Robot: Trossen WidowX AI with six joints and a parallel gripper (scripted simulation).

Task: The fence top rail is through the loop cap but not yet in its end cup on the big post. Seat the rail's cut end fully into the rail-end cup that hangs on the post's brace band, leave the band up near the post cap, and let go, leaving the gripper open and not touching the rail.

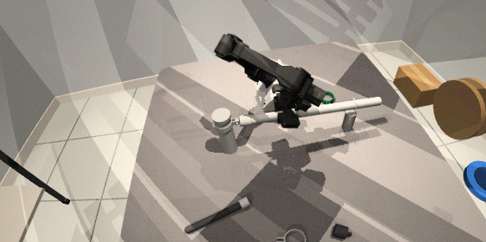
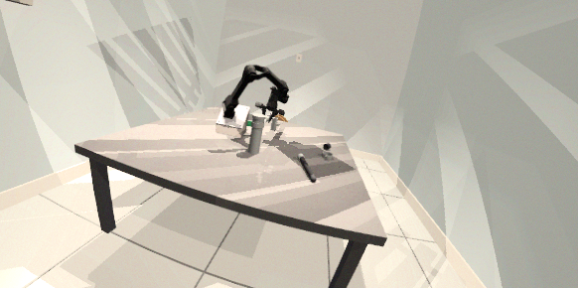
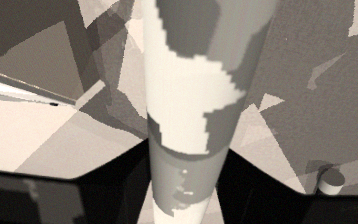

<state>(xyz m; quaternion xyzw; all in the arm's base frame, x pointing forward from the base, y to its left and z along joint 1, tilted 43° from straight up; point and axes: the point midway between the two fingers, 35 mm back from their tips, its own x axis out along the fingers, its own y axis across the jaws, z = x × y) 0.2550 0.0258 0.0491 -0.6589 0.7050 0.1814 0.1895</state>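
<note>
The big post (image 1: 229,143) (image 2: 255,142) stands upright, with the brace band (image 1: 225,128) up just below the post cap (image 1: 220,115). The rail-end cup (image 1: 246,120) hangs from the band, facing the rail. The pale rail (image 1: 326,108) (image 3: 192,100) runs through the loop cap's ring at its right part, on the short post (image 1: 349,122). Its left end meets the cup's mouth; how deep it sits cannot be told. My gripper (image 1: 287,114) (image 3: 184,144) is shut on the rail between cup and loop, with a finger on each side.
A dark rod (image 1: 215,218) (image 2: 307,167) with a pale end lies in front of the post. A metal ring band (image 1: 295,230) and a black fitting (image 1: 341,231) (image 2: 327,146) lie near it. A green ring (image 1: 333,98) is behind the rail. A white box (image 2: 232,120) stands by the arm's base.
</note>
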